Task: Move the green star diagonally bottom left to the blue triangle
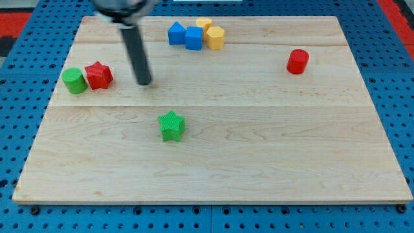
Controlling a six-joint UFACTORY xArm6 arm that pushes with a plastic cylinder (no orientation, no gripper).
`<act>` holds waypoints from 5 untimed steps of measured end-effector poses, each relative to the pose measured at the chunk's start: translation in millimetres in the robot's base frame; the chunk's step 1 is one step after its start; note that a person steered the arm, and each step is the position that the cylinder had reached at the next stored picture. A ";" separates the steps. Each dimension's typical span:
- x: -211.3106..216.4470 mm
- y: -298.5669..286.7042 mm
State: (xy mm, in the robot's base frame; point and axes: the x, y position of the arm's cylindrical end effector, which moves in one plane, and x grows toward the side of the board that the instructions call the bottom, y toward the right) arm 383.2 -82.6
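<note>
Nearest the camera sits the green star (pixel 171 125), alone on the wooden board (pixel 259 162), a little left of centre. Farther back and to its left, the rod's tip (pixel 145 83) rests on the board — apart from the star, with the red star (pixel 98 75) to its left, which touches the green cylinder (pixel 74 81). At the far edge the blue triangle (pixel 176 33) sits against the blue cube (pixel 194 38), with the yellow hexagon (pixel 215 37) and a yellow block (pixel 204 24) just beside — well apart from the green star. A red cylinder (pixel 297 61) stands far right. The arm carries no jaws, only the rod.
</note>
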 end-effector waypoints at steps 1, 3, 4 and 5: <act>27.5 72.9; 129.2 76.1; 132.7 25.5; 123.3 -4.7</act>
State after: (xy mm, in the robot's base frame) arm 506.5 -87.3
